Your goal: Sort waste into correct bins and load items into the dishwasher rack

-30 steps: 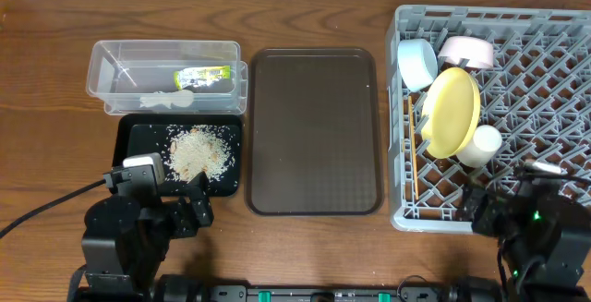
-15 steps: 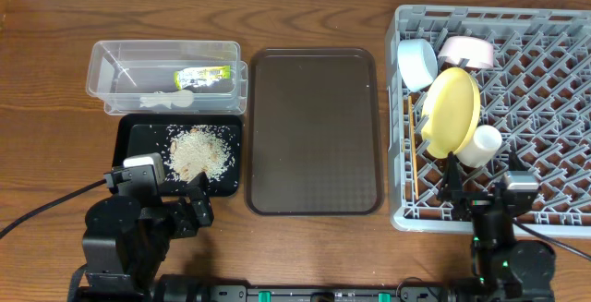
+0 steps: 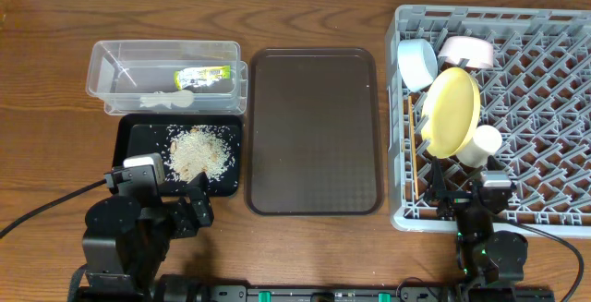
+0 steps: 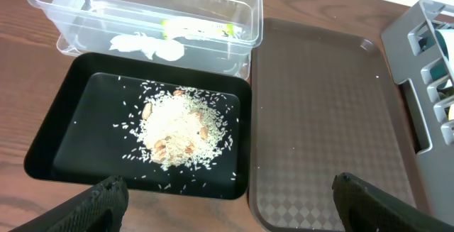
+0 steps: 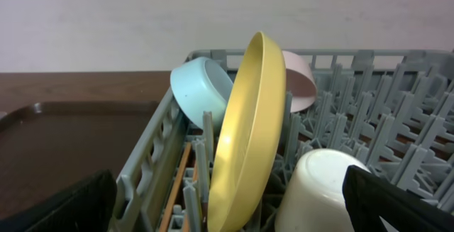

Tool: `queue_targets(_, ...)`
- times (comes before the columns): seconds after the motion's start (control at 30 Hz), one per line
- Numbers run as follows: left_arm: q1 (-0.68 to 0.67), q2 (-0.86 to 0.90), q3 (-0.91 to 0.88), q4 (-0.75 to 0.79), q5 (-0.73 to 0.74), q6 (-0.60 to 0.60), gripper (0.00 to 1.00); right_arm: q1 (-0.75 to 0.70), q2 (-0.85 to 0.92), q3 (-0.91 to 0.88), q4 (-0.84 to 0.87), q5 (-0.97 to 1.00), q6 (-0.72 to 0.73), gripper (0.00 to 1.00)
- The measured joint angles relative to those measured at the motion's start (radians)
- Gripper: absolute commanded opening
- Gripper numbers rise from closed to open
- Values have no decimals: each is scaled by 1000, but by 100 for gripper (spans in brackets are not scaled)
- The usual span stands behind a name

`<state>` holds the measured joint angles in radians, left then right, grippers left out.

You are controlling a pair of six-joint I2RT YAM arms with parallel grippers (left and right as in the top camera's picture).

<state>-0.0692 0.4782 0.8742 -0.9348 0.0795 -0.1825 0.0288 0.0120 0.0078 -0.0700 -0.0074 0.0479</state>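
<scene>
The grey dishwasher rack (image 3: 554,108) holds the yellow plate (image 3: 450,110) on edge, the light blue bowl (image 3: 417,62), the pinkish bowl (image 3: 468,51), the white cup (image 3: 480,145) and the chopsticks (image 3: 413,154). The clear tub (image 3: 111,66) holds the green-and-yellow wrapper (image 3: 203,77) and the white scrap (image 3: 168,101). The black tray (image 3: 125,145) holds the rice (image 3: 199,151). My left gripper (image 4: 230,200) is open and empty, just in front of the black tray. My right gripper (image 5: 230,203) is open and empty at the rack's front edge, facing the plate (image 5: 248,133) and cup (image 5: 319,189).
The brown serving tray (image 3: 314,126) lies between the bins and the rack. Both arm bases stand at the table's front edge. A black cable (image 3: 37,211) runs off to the left.
My right arm has swung left and moved forward and down over the rack's front edge. The left arm and all the objects have not moved.
</scene>
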Motion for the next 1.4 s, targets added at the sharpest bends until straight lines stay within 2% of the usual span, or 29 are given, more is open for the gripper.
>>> queue_targets(1.03, 0, -16, -10, -1, -9, 0, 95, 0, 0, 0, 0, 0, 0, 99)
queue_targets(1.23, 13, -159, -211, 161, -21, 0, 95, 0, 0, 0, 0, -1, 0, 99)
queue_targets(1.4, 29, -309, -473, 436, -27, 0, 95, 0, 0, 0, 0, 0, 0, 99)
